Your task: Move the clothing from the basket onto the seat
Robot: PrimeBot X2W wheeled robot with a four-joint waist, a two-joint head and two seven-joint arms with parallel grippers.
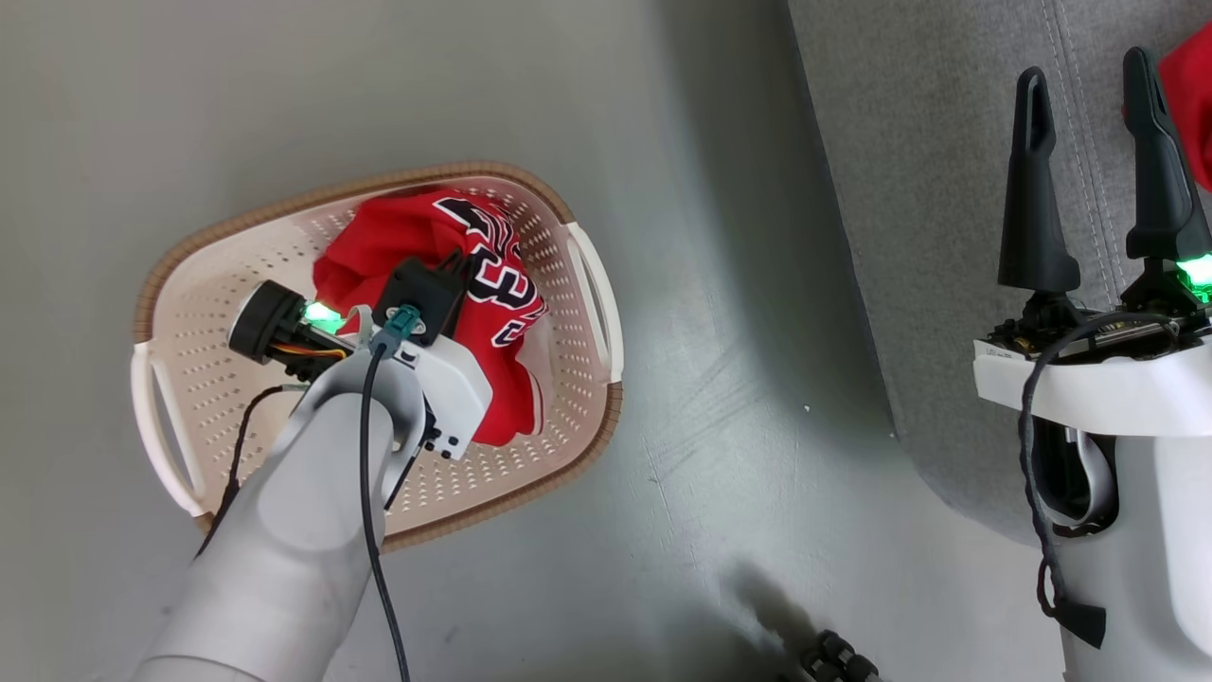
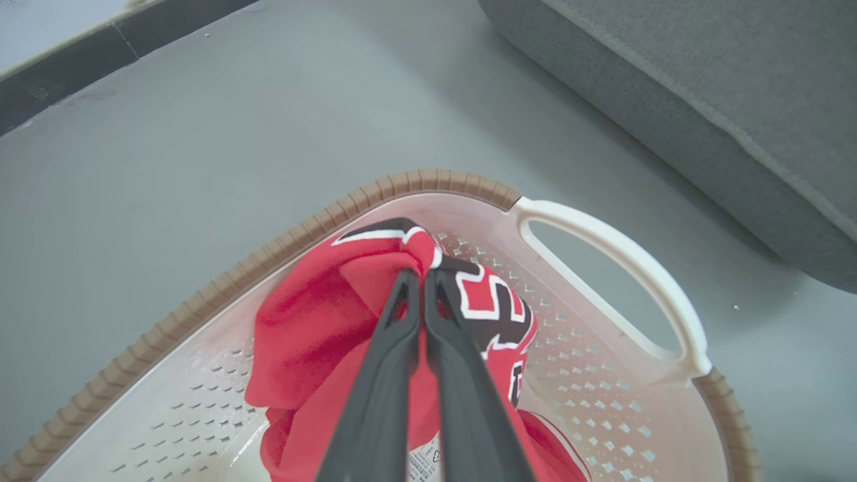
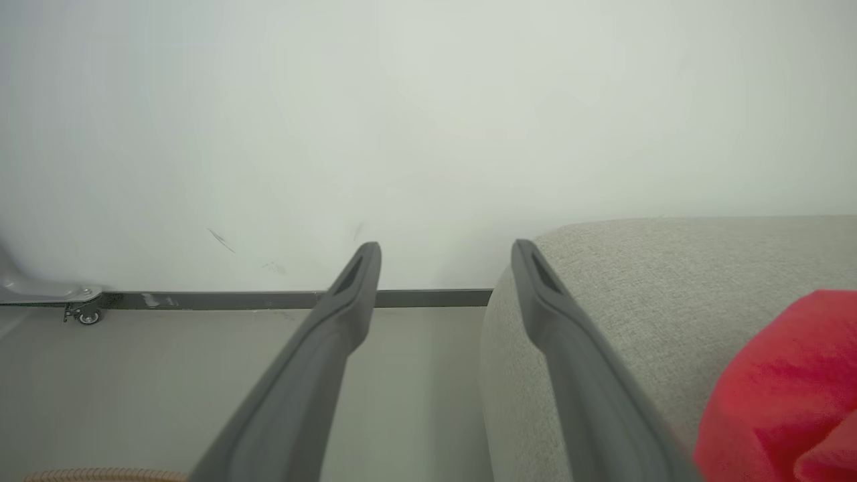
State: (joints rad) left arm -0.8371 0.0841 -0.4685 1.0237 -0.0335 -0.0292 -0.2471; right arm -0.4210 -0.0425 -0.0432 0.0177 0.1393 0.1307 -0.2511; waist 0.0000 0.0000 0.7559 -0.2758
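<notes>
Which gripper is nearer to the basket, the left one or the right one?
Left. The left gripper is inside the basket, jaws shut on the red clothing. The right gripper is apart from it, above the seat, jaws open.

Clothing (image 1: pixel 407 237): soft red cloth, creased, slight sheen, printed black-and-white numerals. Basket (image 1: pixel 204 313): smooth cream plastic, perforated, semi-gloss; its rim, clearest at 12 o'clock, is brown, ribbed and woven-looking. Seat (image 1: pixel 928 189), at 2 o'clock: coarse light-grey woven upholstery, matt, stitched seam. Floor (image 1: pixel 710 426): smooth grey, dull sheen, faint scuffs. Fingers of left gripper (image 2: pixel 422 273) and right gripper (image 1: pixel 1087 66): matt dark plastic.
</notes>
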